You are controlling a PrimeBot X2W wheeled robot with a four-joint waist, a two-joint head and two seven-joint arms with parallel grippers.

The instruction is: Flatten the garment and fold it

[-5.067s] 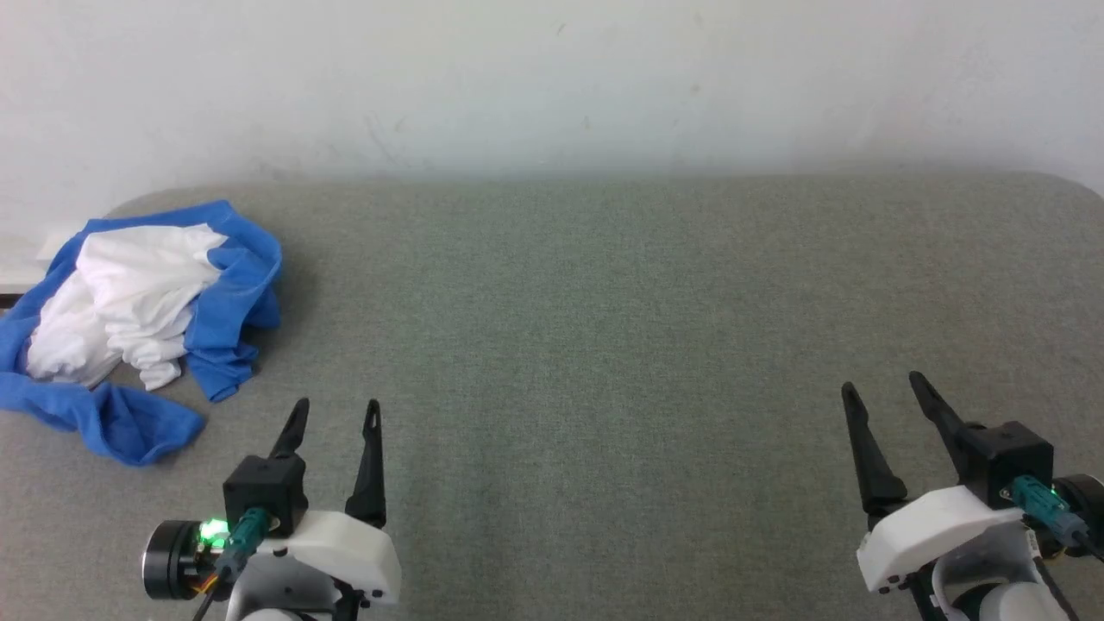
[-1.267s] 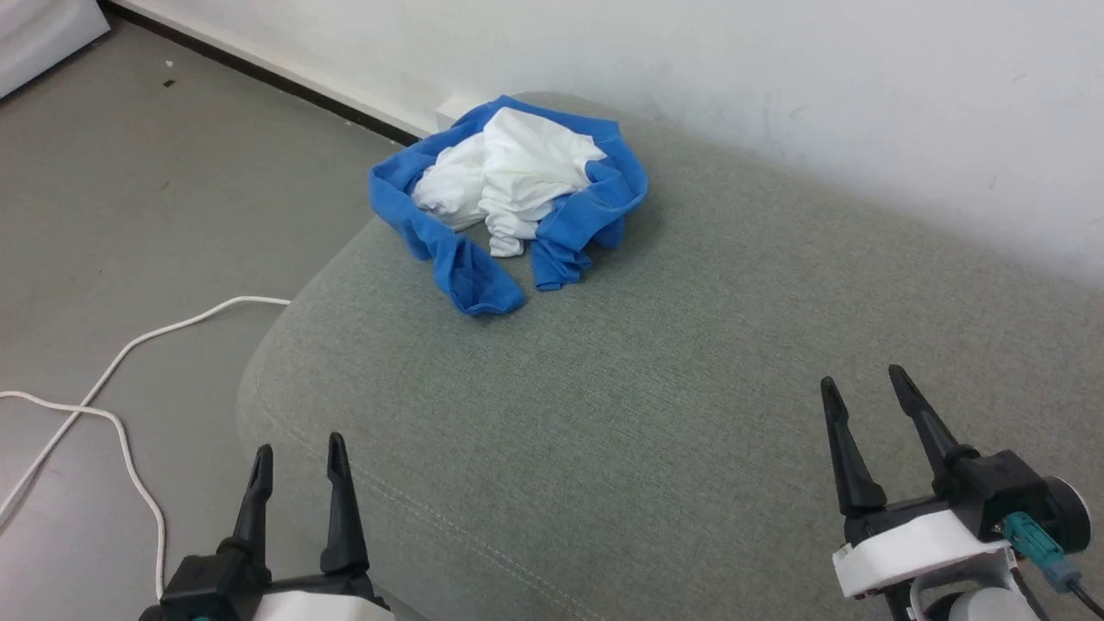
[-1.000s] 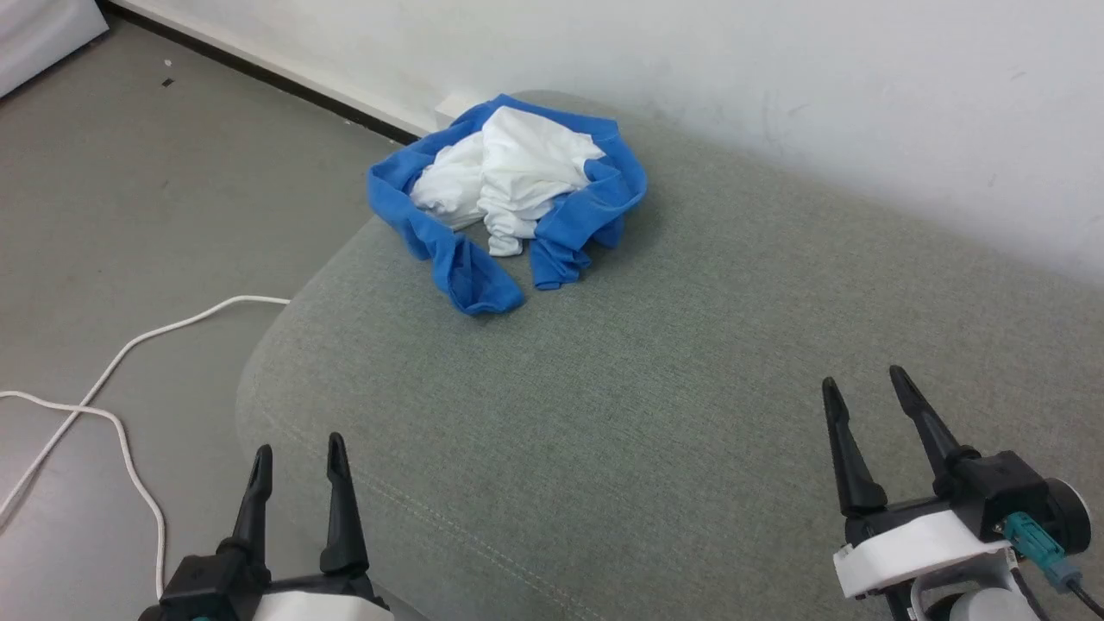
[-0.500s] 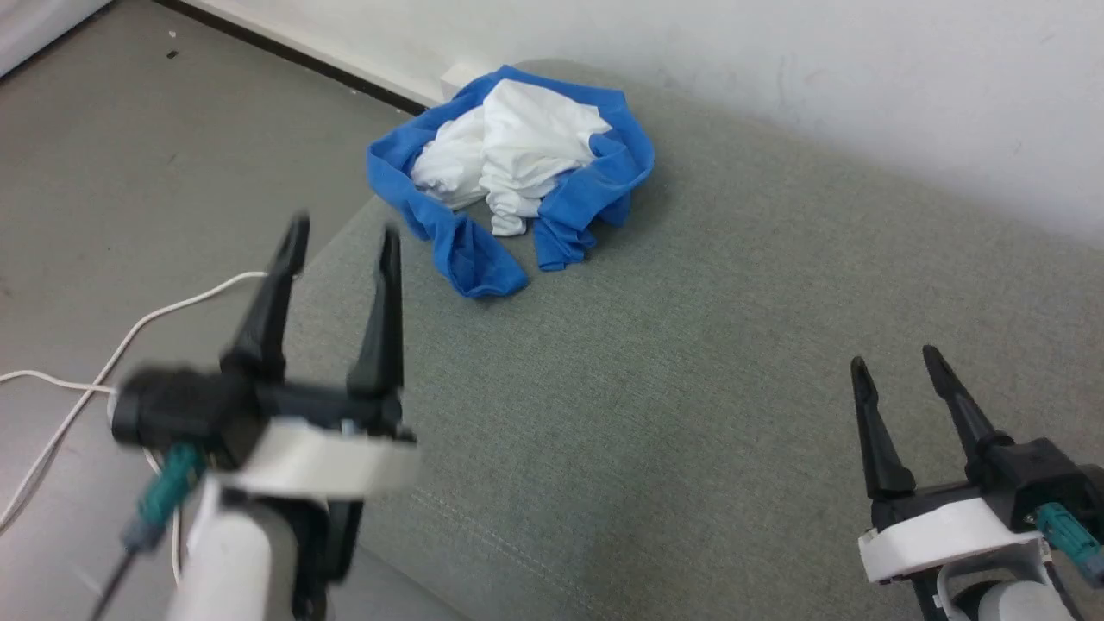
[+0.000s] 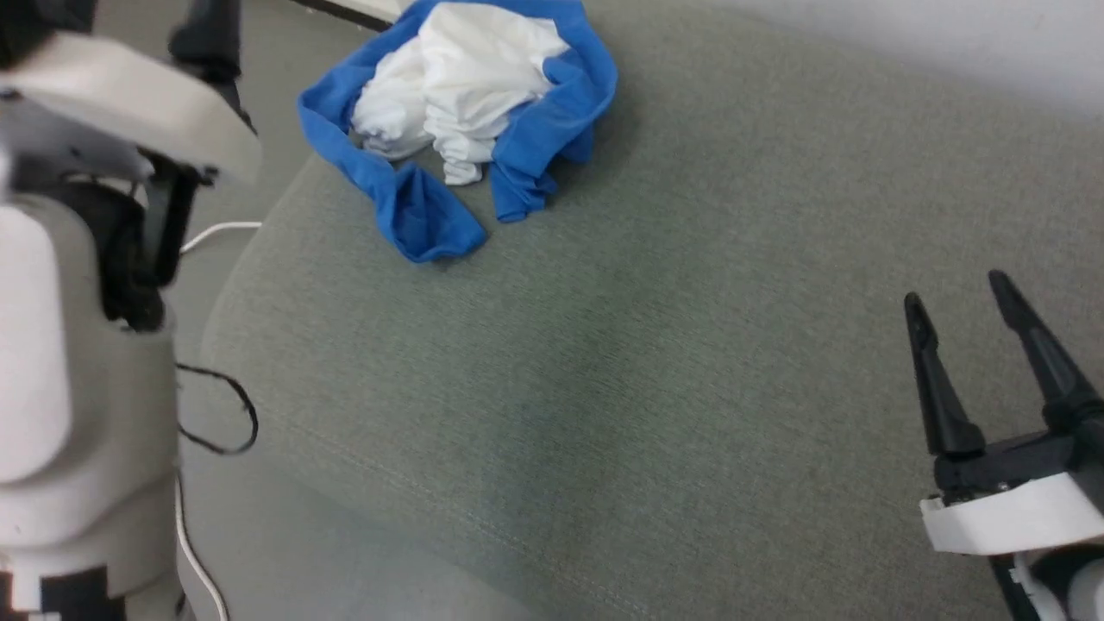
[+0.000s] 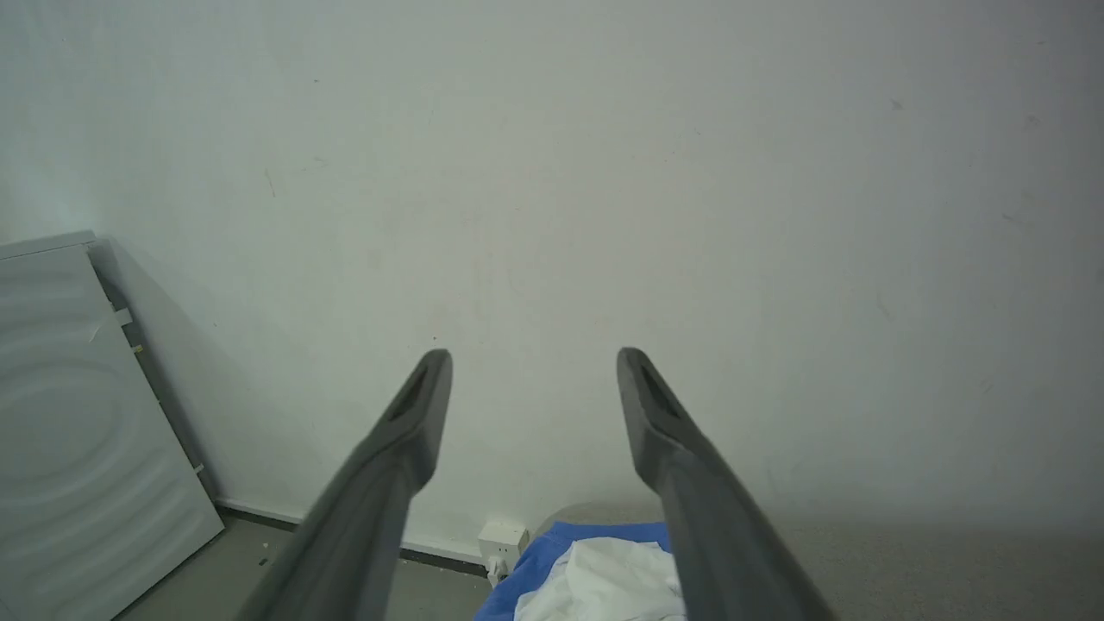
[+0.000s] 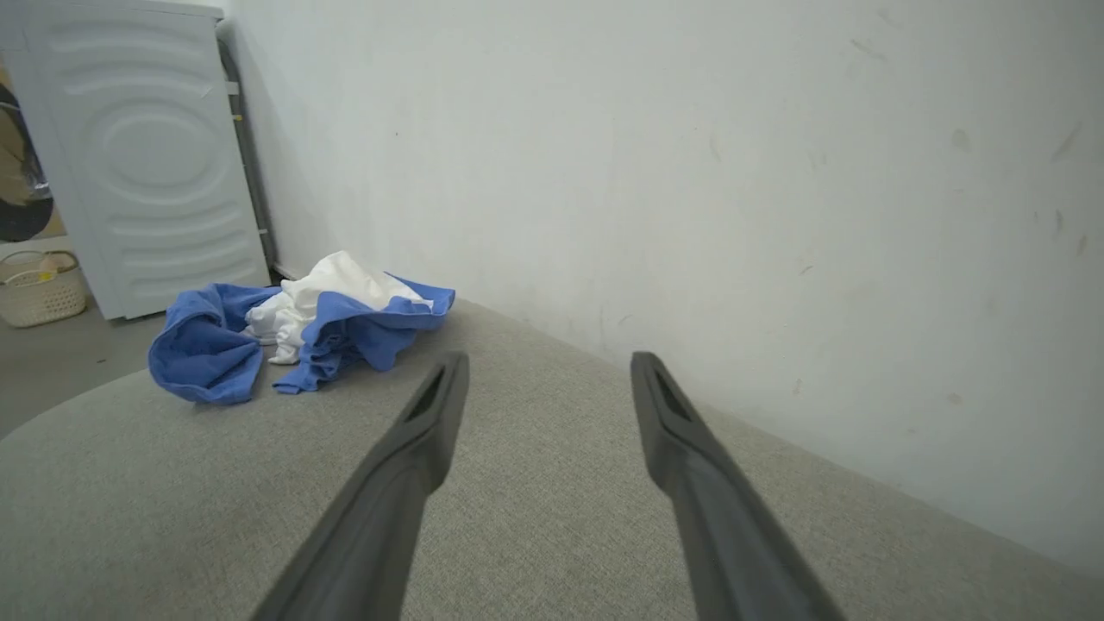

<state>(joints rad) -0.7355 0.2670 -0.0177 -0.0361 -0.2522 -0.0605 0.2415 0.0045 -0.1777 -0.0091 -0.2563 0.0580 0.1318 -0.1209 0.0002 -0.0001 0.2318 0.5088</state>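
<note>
Evidently at the approach step, nothing flattened yet: garment (image 5: 457, 95) heaped in a crumpled white-and-blue bundle at the far left corner of the grey cushion (image 5: 690, 345), untouched. Left gripper (image 6: 530, 362) raised beside it, fingers spread and empty; right gripper (image 5: 956, 293) low at near right, well apart, likewise spread and empty. Next, probably: lowering onto a blue edge and pinching.

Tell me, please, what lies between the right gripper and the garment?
Nothing but bare grey-green cushion fabric separates the right gripper from the garment. Both the head view and the right wrist view show that stretch.
</note>
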